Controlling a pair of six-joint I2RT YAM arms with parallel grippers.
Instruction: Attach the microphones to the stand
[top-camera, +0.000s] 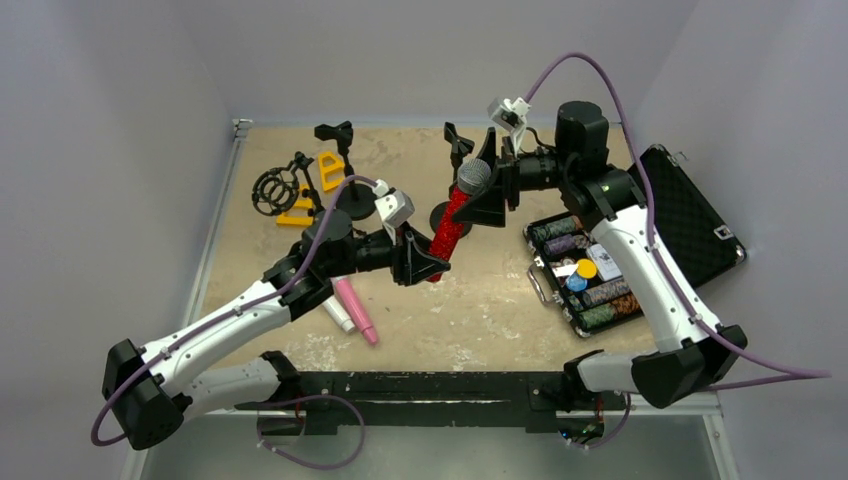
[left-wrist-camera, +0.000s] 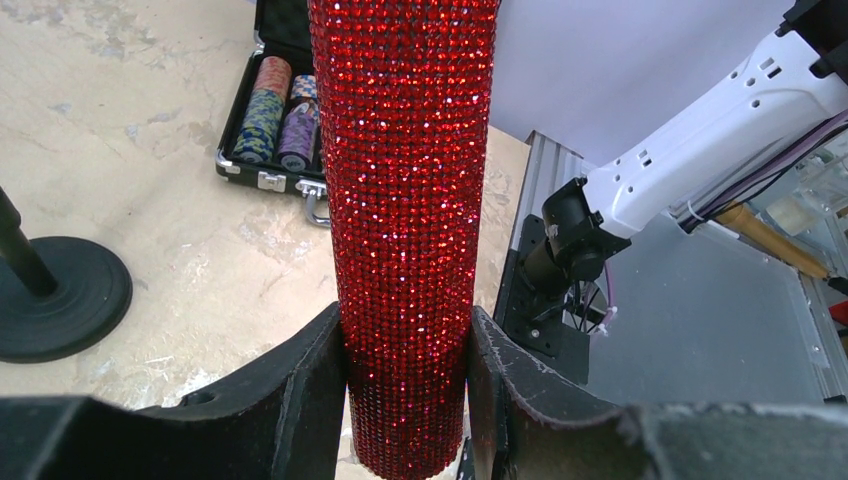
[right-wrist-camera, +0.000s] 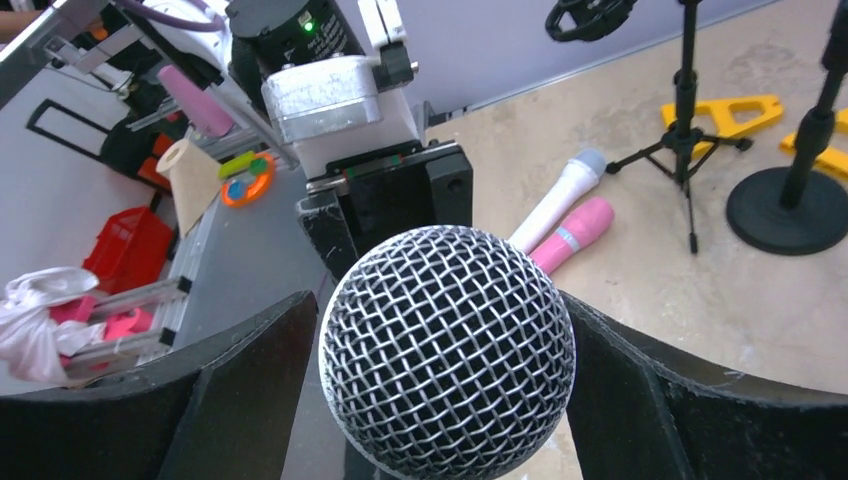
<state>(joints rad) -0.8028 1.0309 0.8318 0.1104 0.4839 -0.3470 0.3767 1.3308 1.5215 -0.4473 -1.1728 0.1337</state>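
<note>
Left gripper (top-camera: 437, 258) (left-wrist-camera: 405, 385) is clamped on the lower body of the glittery red stick microphone with a silver mesh head (top-camera: 450, 225) (left-wrist-camera: 405, 200), its two black fingers (left-wrist-camera: 310, 400) pressed flat against either side of the sequinned barrel. Right gripper (top-camera: 480, 195) (right-wrist-camera: 445, 365) closes around the other end, its fingers (right-wrist-camera: 250, 390) still wide apart on both sides of the round mesh head (right-wrist-camera: 447, 350). Between the two claws the red microphone hangs above the worn tan table (top-camera: 480, 310), tilted, head up and toward the far right, tail down and toward the left. Just behind it stands a black microphone stand on a round base (top-camera: 457, 140) (left-wrist-camera: 55, 295), and a second black round-based stand (top-camera: 345, 190) (right-wrist-camera: 790, 205) rises farther left, near a thin black tripod stand (right-wrist-camera: 685, 130), a black ring-shaped shock mount (top-camera: 275, 190) and yellow plastic brackets (top-camera: 330, 170). The white stick microphone (top-camera: 337, 313) (right-wrist-camera: 555, 205) and the pink stick microphone (top-camera: 356, 310) (right-wrist-camera: 572, 235) lie side by side, touching, on the table beneath the left arm. An open black case of poker chips (top-camera: 585, 275) (left-wrist-camera: 280, 120) rests at the right side of the table, under the right arm.
</note>
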